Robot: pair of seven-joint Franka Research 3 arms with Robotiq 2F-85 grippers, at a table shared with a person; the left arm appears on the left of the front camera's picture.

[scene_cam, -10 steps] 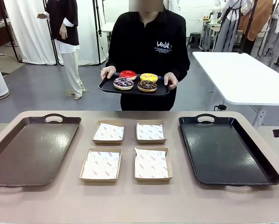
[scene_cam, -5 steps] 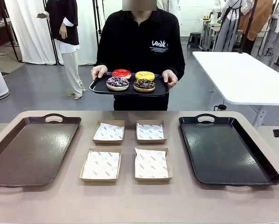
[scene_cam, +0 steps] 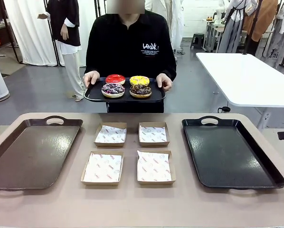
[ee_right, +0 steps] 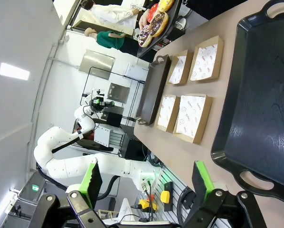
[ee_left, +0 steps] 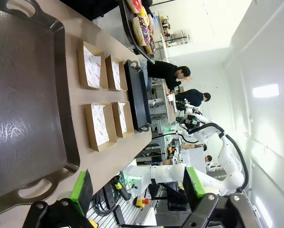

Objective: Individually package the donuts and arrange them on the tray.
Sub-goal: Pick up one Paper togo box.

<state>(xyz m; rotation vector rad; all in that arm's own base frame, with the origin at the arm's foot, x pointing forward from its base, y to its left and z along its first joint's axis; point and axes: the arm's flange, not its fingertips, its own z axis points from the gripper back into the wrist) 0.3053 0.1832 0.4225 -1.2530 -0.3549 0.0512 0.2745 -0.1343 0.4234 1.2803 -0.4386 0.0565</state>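
Beige table [scene_cam: 142,209] with four paper-lined boxes [scene_cam: 102,167] between two big trays [scene_cam: 33,152]; donuts [scene_cam: 113,89] on small tray [scene_cam: 124,99] held by person [scene_cam: 132,42] beyond; liner print [scene_cam: 154,167] unreadable; left gripper [ee_left: 138,183], right gripper [ee_right: 146,175] spread wide

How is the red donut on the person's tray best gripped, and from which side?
Probably from above, with the jaws across the outer rim of the red donut: it lies flat on the small tray, icing up. The yellow donut and the purple donut sit close beside it, so little room is left on those sides.
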